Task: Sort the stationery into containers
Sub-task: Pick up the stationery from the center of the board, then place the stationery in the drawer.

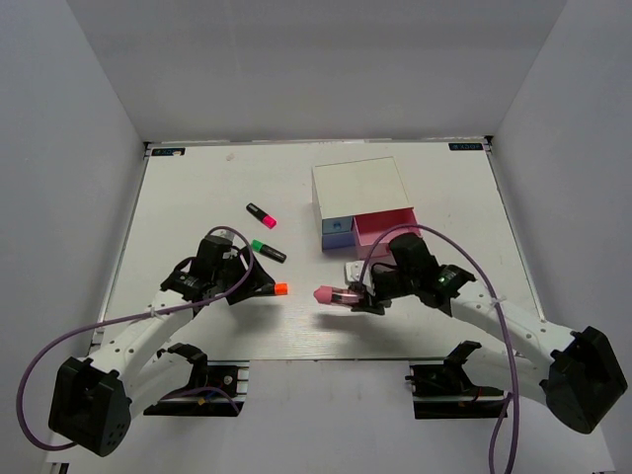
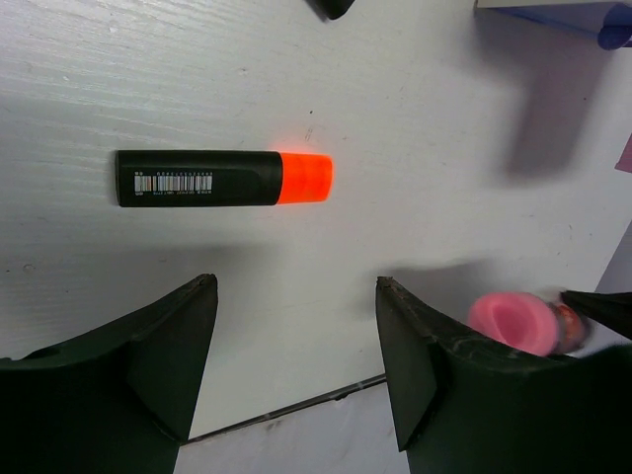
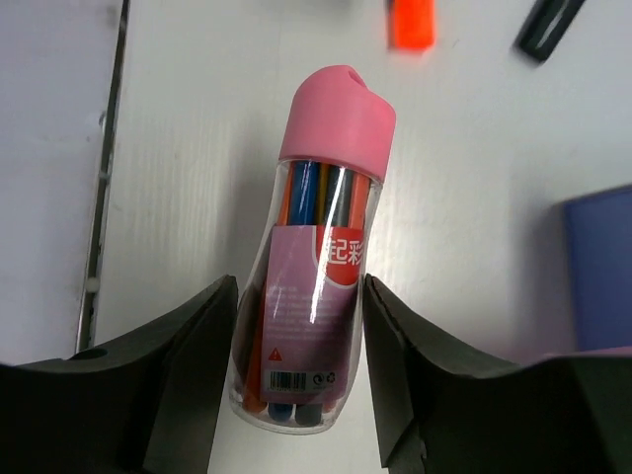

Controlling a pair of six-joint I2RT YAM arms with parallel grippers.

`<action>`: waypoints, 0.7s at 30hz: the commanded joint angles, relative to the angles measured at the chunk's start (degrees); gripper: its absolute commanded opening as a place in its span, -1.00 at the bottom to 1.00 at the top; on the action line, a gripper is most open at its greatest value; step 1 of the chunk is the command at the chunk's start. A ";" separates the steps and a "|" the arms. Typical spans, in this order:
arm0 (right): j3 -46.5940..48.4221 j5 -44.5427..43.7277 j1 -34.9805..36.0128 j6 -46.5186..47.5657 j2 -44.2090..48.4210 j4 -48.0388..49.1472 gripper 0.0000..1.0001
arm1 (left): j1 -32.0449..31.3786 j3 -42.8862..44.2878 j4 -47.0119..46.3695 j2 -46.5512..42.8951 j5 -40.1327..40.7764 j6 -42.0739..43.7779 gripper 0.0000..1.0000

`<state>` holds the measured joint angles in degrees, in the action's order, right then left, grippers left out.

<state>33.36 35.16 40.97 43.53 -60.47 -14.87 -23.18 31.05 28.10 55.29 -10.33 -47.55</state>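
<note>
The pink gadget (image 3: 321,247), a clear case of coloured pens with a pink cap, lies between the fingers of my right gripper (image 3: 298,286), which press on both of its sides. In the top view the gadget (image 1: 331,294) sits near the table's front. My left gripper (image 2: 296,336) is open and empty, just short of the orange-capped highlighter (image 2: 222,178). The green-capped highlighter (image 1: 268,250) and pink-capped highlighter (image 1: 262,215) lie farther back. Behind the right gripper (image 1: 357,296) stands the white-topped box (image 1: 360,188), with its pink drawer (image 1: 385,232) pulled out and its light-blue drawer (image 1: 337,233) closed.
The small pale grey piece just in front of the box is part of my right wrist. The table's front edge (image 2: 286,413) runs nearer to me than my left fingers. White walls enclose the table on three sides.
</note>
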 commanded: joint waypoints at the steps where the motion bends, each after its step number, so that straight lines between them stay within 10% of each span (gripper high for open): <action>1: 6.96 5.01 0.07 0.69 2.19 1.68 -0.80 | -0.29 1.30 -1.11 -1.76 -0.92 0.53 0.51; 21: 20.69 -13.44 -9.50 6.83 0.79 5.11 -0.92 | -0.29 0.77 -1.73 -2.82 -1.45 0.53 0.51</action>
<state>51.31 26.46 33.23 47.46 -59.72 -13.54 -23.18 31.05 27.75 53.67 -11.03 -47.44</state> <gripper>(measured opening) 0.565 0.752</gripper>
